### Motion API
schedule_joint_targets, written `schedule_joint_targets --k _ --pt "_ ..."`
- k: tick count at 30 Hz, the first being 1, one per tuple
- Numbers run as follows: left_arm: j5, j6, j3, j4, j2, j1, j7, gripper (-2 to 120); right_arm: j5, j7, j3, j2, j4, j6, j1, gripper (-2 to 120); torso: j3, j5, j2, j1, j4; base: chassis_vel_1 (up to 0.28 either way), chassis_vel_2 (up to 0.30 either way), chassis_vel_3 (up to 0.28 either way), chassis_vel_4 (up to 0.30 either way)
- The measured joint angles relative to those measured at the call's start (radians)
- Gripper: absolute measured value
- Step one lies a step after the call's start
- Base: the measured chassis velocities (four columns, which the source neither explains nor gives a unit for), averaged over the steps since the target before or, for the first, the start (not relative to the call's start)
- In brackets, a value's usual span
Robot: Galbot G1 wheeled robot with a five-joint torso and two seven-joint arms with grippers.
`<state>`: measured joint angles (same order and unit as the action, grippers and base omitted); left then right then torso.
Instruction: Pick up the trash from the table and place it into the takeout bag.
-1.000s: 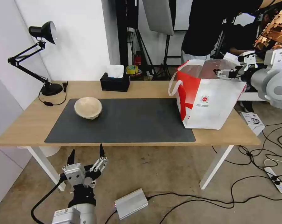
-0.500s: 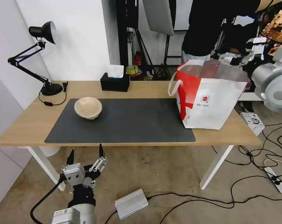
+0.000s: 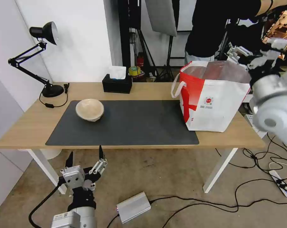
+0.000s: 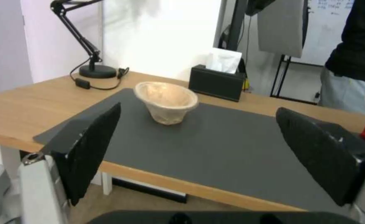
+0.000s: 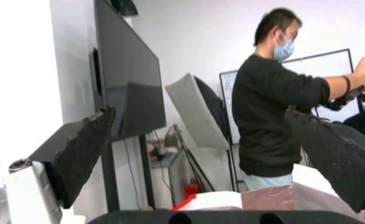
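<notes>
Head view: the beige paper bowl (image 3: pixel 89 109) sits upright at centre left, on the dark mat (image 3: pixel 134 125) of the table (image 3: pixel 29 126); its inside looks empty. The takeout bag (image 3: pixel 213 101) stands at right, mouth open, contents not discernible. The left gripper (image 3: pixel 84 156) hangs lower left below the table edge, fingers spread. The right gripper (image 3: pixel 254 53), blurred, is upper right above the bag.

Left wrist view: the bowl (image 4: pixel 166 101) lies well beyond the parted fingers (image 4: pixel 89 149).

Right wrist view: fingers (image 5: pixel 82 149) wide apart, empty; the bag's rim (image 5: pixel 253 199) is cut off at the bottom.

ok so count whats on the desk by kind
paper bowl: 1
takeout bag: 1
tissue box: 1
desk lamp: 1
dark grey mat: 1
total: 5
</notes>
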<state>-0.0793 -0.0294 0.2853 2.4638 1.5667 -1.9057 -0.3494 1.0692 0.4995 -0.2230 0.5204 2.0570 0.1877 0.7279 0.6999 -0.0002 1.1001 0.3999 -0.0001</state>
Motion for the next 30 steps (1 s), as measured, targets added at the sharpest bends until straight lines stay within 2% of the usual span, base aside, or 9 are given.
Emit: schedule_joint_targets --k 6,13,19,21,30 --pt "0.000 -0.010 0.000 0.001 0.000 0.003 -0.003 100 -0.120 0.037 -0.069 0.047 0.103 0.026 0.173 100 0.000 0.0001 0.000 0.000 -0.0001 0.000 0.000 0.000 0.000" --pt "0.000 -0.011 0.008 0.024 0.005 -0.005 -0.021 100 -0.252 0.059 -0.088 0.110 0.178 0.052 0.306 100 0.000 0.0001 0.000 0.000 0.0002 0.000 0.000 0.000 0.000" --pt "0.002 -0.011 0.016 0.025 0.006 -0.008 -0.025 100 -0.378 0.073 -0.098 0.158 0.210 0.057 0.434 100 0.000 -0.0001 0.000 0.000 0.0000 0.000 0.000 0.000 0.000" --pt "0.001 -0.010 0.011 0.024 0.011 -0.009 -0.027 100 -0.443 0.074 -0.099 0.197 0.211 0.059 0.504 100 0.000 0.0003 0.000 0.000 -0.0001 0.000 0.000 0.000 0.000" --pt "-0.012 -0.010 0.000 0.018 0.012 -0.012 -0.028 100 -0.545 0.073 -0.088 0.276 0.233 0.062 0.618 100 0.000 0.0001 0.000 0.000 0.0000 0.000 0.000 0.000 0.000"
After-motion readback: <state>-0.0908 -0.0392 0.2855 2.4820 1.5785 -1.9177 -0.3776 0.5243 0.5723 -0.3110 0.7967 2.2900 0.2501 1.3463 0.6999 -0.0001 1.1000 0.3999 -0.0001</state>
